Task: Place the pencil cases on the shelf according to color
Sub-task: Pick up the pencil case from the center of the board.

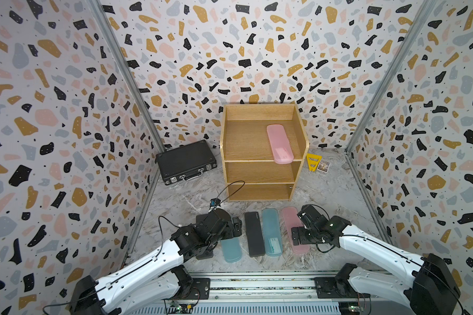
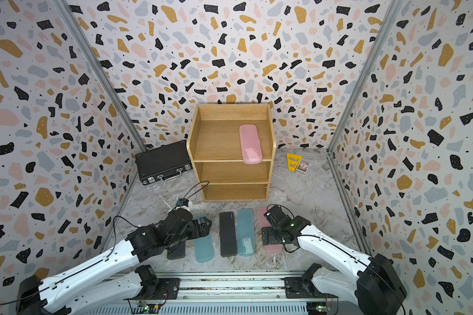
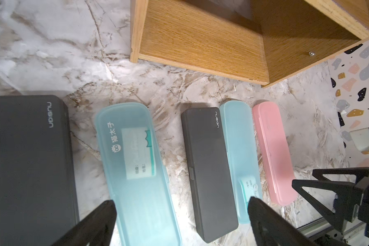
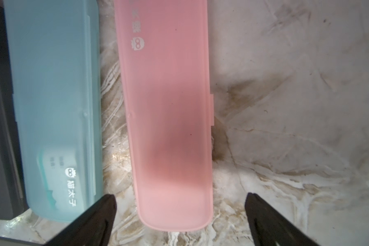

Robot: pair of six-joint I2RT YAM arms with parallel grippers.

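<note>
The wooden shelf [image 1: 246, 139] stands at the back, and one pink pencil case [image 1: 279, 143] lies on its top tier, overhanging the front edge. On the floor in front lies a row: a black case [image 3: 28, 170], a teal case [image 3: 134, 170], a black case [image 3: 209, 170], a teal case [image 3: 239, 144] and a pink case [image 4: 168, 127]. My left gripper [image 3: 181, 204] hovers open over the left teal and middle black cases, holding nothing. My right gripper [image 4: 180, 197] is open, its fingers on either side of the pink case's near end.
A black briefcase [image 1: 186, 161] with metal latches lies left of the shelf against the wall. A yellow item [image 1: 313, 161] and a small card box [image 1: 323, 165] sit to the shelf's right. Patterned walls close in three sides; a metal rail [image 1: 257, 286] runs along the front.
</note>
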